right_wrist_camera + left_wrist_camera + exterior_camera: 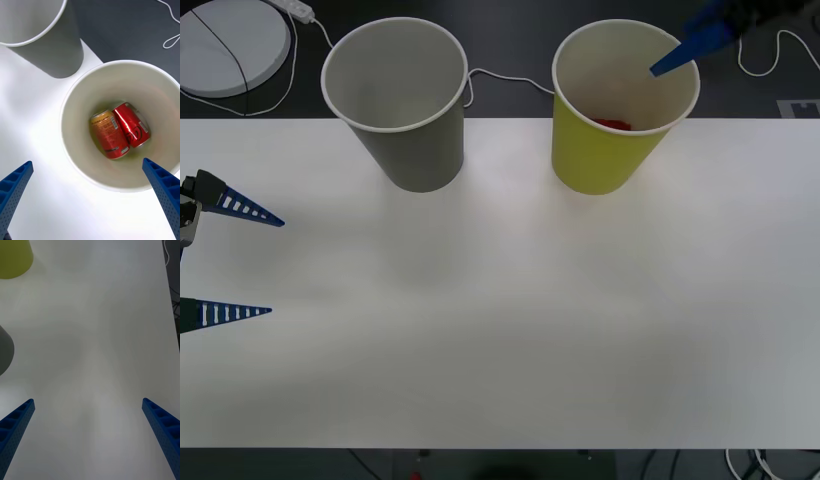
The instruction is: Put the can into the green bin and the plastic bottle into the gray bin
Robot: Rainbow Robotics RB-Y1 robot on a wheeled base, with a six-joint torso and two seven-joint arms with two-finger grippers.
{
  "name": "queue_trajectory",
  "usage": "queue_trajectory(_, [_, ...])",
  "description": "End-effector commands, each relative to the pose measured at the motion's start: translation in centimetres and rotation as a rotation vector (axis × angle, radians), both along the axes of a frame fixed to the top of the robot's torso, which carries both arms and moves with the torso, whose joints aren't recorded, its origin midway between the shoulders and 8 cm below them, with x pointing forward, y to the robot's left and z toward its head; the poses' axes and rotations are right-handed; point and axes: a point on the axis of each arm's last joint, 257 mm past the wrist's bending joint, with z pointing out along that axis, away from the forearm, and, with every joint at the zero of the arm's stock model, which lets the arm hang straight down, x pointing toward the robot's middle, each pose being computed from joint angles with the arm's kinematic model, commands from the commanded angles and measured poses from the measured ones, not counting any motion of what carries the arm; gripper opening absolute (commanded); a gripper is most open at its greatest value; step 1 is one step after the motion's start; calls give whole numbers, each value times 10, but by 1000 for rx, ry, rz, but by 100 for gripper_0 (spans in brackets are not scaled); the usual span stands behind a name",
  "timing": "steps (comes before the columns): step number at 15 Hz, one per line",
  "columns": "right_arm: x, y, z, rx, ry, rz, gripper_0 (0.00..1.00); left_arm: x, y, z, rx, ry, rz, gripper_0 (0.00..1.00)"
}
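We are finding two cans: can (110,135) and second can (131,125) lying inside green bin (600,160). Right gripper (90,195) hovering above, fingers spread. Left gripper (240,262) waiting, spread, empty. Gray bin (415,150) standing beside.

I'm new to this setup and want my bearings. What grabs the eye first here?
The green bin at the table's far right, with two red cans lying side by side at its bottom. The open right gripper hangs just above its rim. The gray bin stands to its left; the open left gripper sits at the table's left edge.
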Motion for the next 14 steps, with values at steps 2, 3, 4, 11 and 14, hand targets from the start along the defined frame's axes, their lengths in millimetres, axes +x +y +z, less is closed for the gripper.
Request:
queue_trajectory(2, [-30,-10,6,30,-36,70,100,0,0,0,0,0,0,100])
queue_trajectory(3, [-41,-14,2,26,-50,94,100,0,0,0,0,0,0,100])
queue_trajectory(4, [-50,-16,-1,25,-63,114,100,0,0,0,0,0,0,100])
queue_trajectory(11, [-106,-40,-34,-4,-175,372,100,0,0,0,0,0,0,100])
queue_trajectory(14, [-117,-50,-50,-18,-210,448,100,0,0,0,0,0,0,100])
